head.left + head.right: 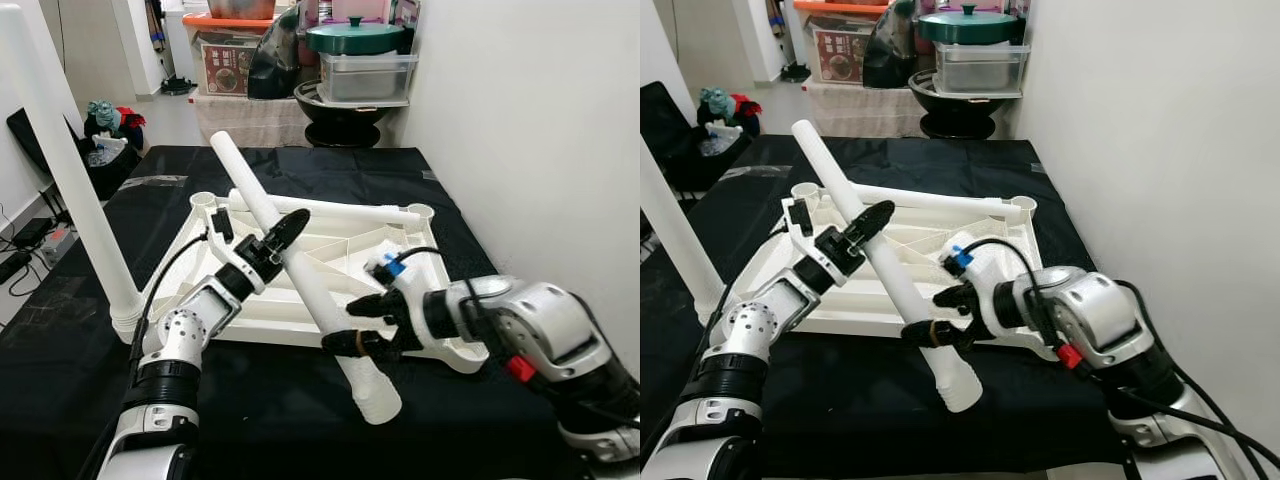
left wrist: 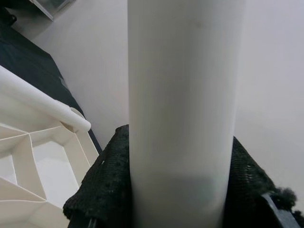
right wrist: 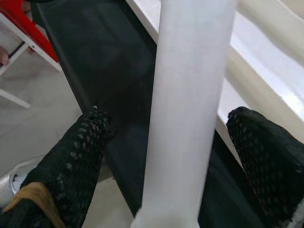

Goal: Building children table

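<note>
legs: 3 white ones | loose leg [image 1: 300, 280] slanted over the upturned tabletop [image 1: 250, 310] | left gripper [image 1: 283, 232] pinched its far half | right gripper [image 1: 352, 322] spread open around the near end | one upright leg [image 1: 70, 170] at left corner, one lying leg [image 1: 330, 209] on far edge

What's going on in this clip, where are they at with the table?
The robot is handling a long white plastic table leg, angled over the upside-down white plastic tabletop lying on the black cloth-covered surface. The left hand is closed around the leg's middle; the right hand straddles it near the flared lower end, fingers open. One white upright leg already stands in the near left corner, and another white leg lies along the far edge.
</note>
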Controlling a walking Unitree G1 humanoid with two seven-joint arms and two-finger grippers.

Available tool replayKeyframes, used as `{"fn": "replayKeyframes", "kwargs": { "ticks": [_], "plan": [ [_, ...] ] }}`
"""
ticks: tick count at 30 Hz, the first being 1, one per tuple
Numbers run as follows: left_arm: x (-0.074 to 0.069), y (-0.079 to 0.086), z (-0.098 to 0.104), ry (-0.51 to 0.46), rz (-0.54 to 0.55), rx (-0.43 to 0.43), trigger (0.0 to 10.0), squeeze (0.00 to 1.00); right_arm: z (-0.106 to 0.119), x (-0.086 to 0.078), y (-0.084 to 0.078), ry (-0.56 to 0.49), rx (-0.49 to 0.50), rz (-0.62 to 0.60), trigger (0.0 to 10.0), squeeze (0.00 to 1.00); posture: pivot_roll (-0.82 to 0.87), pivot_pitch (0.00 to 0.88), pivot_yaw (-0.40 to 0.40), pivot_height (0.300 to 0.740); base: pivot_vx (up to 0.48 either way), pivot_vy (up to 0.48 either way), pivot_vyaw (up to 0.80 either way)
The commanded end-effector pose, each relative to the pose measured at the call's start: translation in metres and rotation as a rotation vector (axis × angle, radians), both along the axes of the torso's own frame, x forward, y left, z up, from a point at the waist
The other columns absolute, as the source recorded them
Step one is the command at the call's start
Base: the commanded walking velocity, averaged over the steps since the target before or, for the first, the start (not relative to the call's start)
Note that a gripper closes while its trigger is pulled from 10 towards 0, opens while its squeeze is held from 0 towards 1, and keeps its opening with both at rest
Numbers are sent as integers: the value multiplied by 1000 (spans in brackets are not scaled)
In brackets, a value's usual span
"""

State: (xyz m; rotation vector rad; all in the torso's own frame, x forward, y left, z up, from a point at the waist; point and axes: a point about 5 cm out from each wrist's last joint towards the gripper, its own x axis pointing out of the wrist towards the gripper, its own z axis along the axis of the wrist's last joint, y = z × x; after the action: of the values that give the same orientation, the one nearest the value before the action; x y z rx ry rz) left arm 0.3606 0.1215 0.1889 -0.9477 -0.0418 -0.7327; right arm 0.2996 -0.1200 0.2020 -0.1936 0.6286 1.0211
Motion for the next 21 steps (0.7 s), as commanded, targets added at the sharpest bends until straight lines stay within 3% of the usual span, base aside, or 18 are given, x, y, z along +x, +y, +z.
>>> {"fn": "replayKeyframes", "kwargs": {
  "ticks": [1,11,19,20,21],
  "plan": [
    [2,-7,6,-22,-10,-1,1647,0,-9,6,2,-13,-47,-38,10000,0,-15,0,-35,740,0,0,0],
    [4,-13,8,-27,-23,-2,1765,0,-29,23,21,-35,-106,-106,10000,0,-16,0,-37,740,0,0,0],
    [4,-13,6,-28,-27,5,1922,0,-39,26,22,-18,-125,-118,9608,0,-16,0,-39,740,0,0,0],
    [4,-13,5,-24,-25,8,1961,0,-39,26,22,-18,-122,-117,3961,0,-18,0,-38,740,0,0,0],
    [4,-12,4,-21,-24,9,1961,0,-39,26,23,-19,-120,-117,3961,0,-18,0,-38,740,0,0,0]
  ]
}}
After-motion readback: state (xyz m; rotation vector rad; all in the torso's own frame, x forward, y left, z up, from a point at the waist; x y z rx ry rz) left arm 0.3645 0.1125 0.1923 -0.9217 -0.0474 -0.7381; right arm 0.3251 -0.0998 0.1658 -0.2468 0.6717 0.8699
